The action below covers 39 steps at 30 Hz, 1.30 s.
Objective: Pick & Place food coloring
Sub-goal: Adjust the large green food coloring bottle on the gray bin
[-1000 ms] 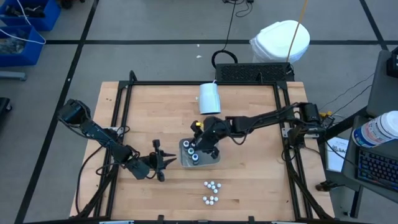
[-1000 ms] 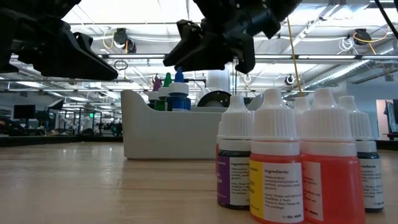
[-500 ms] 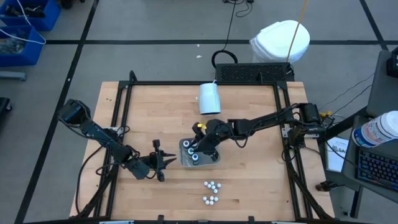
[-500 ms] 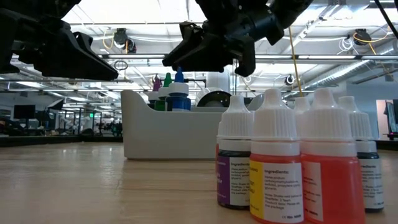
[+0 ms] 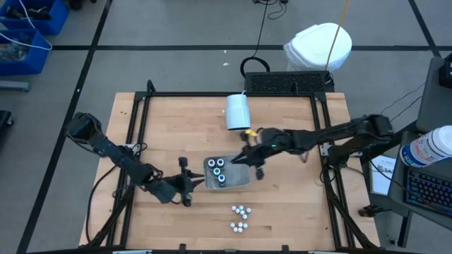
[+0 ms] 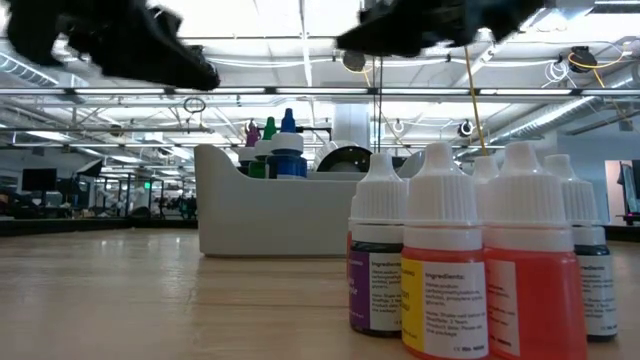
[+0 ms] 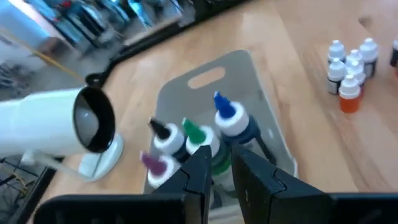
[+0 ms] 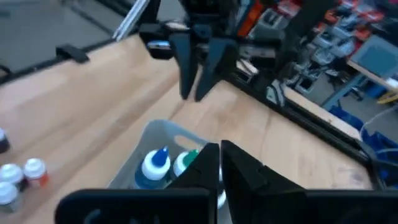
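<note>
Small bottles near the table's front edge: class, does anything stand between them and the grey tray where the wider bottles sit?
Nothing visible does. In the high view the small bottles stand in two clusters on bare wood, apart from the grey tray. The left gripper sits beside the tray's left side and the right gripper hangs at its far right corner, both off that path.

Wooden table (image 5: 169, 127) carries grey tray (image 5: 236, 179), small bottles (image 5: 240, 211), white cup (image 5: 237, 111).
</note>
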{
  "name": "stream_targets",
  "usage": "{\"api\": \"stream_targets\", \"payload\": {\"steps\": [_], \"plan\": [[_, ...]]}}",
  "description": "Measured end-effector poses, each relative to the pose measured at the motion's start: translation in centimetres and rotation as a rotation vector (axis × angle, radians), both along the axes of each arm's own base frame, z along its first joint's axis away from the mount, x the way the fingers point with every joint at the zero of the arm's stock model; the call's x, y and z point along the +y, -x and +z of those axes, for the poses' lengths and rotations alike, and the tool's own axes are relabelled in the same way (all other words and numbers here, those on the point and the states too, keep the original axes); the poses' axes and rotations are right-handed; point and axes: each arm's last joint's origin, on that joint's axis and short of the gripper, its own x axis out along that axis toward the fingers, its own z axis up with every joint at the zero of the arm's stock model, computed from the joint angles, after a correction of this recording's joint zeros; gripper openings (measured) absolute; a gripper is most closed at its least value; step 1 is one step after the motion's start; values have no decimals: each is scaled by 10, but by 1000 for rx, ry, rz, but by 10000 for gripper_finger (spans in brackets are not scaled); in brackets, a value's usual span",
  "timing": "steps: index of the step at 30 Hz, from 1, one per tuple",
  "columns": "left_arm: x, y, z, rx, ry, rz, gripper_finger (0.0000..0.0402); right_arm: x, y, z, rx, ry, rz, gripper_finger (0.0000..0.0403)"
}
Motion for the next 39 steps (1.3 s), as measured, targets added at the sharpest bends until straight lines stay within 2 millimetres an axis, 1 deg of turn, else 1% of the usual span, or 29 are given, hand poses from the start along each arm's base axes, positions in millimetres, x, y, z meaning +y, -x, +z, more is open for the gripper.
{"api": "stream_targets", "payload": {"steps": [2,4,7,10,12,13,15,18,20,22,25,28,32,37,39], "plan": [[4,-10,20,90,-29,13,69,-1,19,-4,-41,-58,-22,12],[10,-19,41,160,-40,-1,69,-2,38,-9,-79,-119,-56,6],[19,-27,66,255,-107,-94,69,-3,61,-18,-127,-232,-76,2],[23,-33,89,298,-177,-209,69,-4,78,-28,-171,-330,-87,5],[26,-36,101,319,-192,-266,70,-4,87,-37,-199,-344,-83,4],[28,-41,104,330,-195,-288,71,-4,91,-42,-210,-345,-80,2],[33,-52,106,360,-194,-300,78,-4,100,-53,-222,-350,-77,1],[42,-71,109,373,-147,-312,103,-4,109,-61,-275,-376,-68,2],[48,-83,106,410,-121,-328,132,-4,113,-65,-291,-377,-64,1],[52,-94,95,497,-127,-321,165,-4,115,-66,-307,-372,-61,1],[54,-105,86,608,-190,-356,214,-4,116,-65,-314,-368,-60,1],[52,-116,83,657,-264,-381,247,-4,116,-66,-309,-367,-60,1],[51,-124,76,695,-287,-404,261,-4,116,-65,-312,-368,-60,1],[54,-126,65,769,-329,-471,252,-4,116,-66,-310,-368,-60,1],[56,-124,64,798,-342,-486,246,-4,116,-66,-309,-368,-60,1]]}}
